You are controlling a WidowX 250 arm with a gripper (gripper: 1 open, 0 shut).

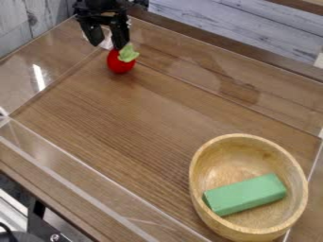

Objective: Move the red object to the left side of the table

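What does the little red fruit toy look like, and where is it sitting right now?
The red object is a small round toy fruit, bright red and smooth like plastic, with a light-green leaf piece on its upper right side. It rests on the brown wood-grain table, near the far left corner by the clear wall. The black gripper hangs just above it with its jaws open, not holding it. Whether a fingertip brushes the leaf is too small to tell.

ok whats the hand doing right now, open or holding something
Hand: open, holding nothing, just above the small round red toy fruit with a light-green leaf, which rests on the brown wood-grain table.
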